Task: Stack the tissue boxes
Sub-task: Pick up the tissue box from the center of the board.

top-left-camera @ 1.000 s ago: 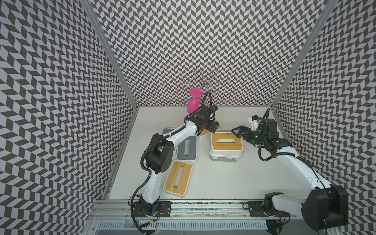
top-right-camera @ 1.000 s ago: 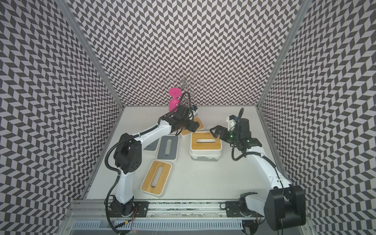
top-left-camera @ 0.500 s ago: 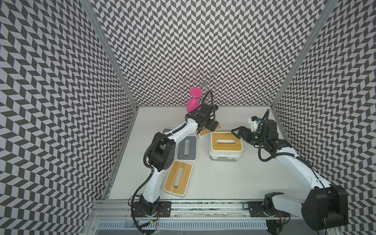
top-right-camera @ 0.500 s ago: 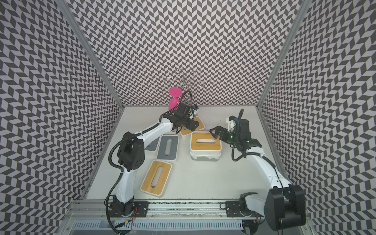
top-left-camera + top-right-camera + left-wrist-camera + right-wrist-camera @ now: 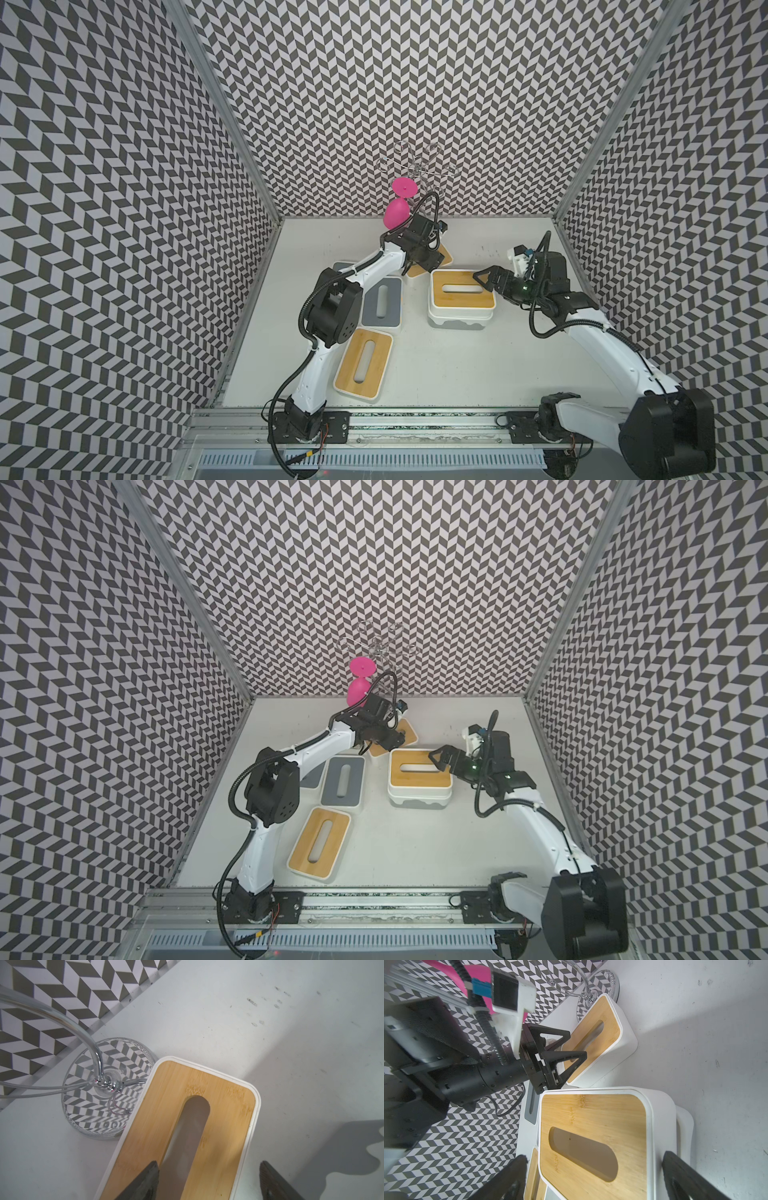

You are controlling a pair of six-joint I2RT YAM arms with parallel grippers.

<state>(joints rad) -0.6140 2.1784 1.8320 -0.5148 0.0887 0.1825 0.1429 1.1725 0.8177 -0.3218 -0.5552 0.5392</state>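
Observation:
Several tissue boxes lie on the white table. A bamboo-lidded one (image 5: 462, 289) sits on top of a white box (image 5: 457, 321) at the centre. My right gripper (image 5: 485, 279) (image 5: 596, 1178) hovers open at its right end, one finger on each side of it. Another bamboo-lidded box (image 5: 199, 1118) (image 5: 445, 254) lies behind, by the rack. My left gripper (image 5: 428, 261) (image 5: 207, 1180) is open over it, with one finger (image 5: 145, 1182) at the lid's slot and the other (image 5: 274, 1184) outside the long wall. A grey-lidded box (image 5: 381, 301) and a third bamboo one (image 5: 363, 360) lie nearer the front.
A second grey lid (image 5: 344, 266) shows partly under my left arm. A pink goblet (image 5: 397, 212) hangs upside down on a chrome rack (image 5: 419, 168) at the back wall. The rack's glass base (image 5: 108, 1088) touches the back box's corner. Patterned walls close three sides.
My left gripper's jaws have narrowed around the back box's lid half and the hand has lowered slightly. The right arm has moved slightly.

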